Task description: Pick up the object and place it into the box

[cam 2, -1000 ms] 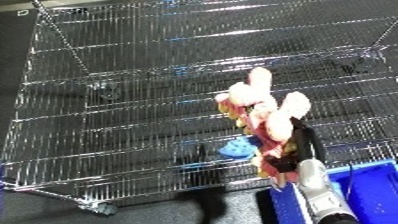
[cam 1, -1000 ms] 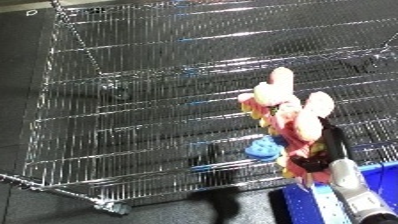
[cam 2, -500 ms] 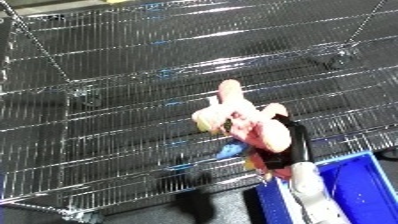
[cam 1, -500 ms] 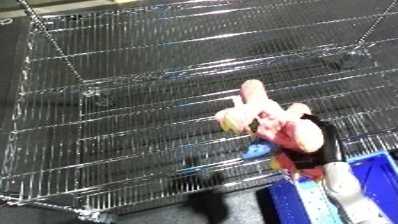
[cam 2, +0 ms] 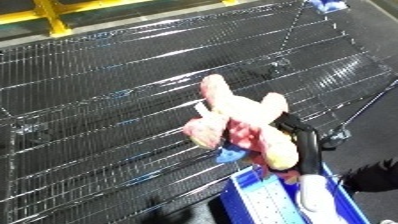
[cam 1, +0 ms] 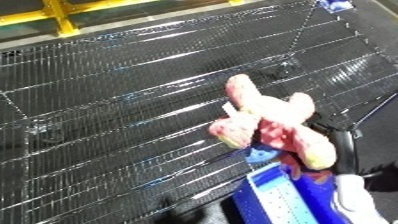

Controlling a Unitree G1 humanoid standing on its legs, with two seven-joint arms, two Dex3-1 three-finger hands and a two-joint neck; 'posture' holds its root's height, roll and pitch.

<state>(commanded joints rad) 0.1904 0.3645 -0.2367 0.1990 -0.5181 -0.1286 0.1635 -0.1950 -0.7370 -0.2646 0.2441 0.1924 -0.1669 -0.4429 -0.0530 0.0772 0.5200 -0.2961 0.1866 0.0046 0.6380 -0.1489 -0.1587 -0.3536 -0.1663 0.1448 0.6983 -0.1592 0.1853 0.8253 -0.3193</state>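
Observation:
A pink and yellow plush toy (cam 1: pixel 266 125) is held up in the air by my right hand (cam 2: pixel 300 140), whose black fingers curl round its far side. It hangs just above the near corner of a blue bin (cam 1: pixel 293 205) at the lower right. The white right forearm (cam 2: pixel 315 197) rises from the bottom edge. My left hand shows in neither view.
A wire mesh shelf rack (cam 1: pixel 115 100) fills most of the picture behind the toy. A yellow frame (cam 1: pixel 62 17) runs along the top left. A small blue part of the toy shows at its lower side.
The camera has turned and tilted, so the rack looks slanted. The toy in my right hand has moved toward the blue bin, which now shows more at the lower right.

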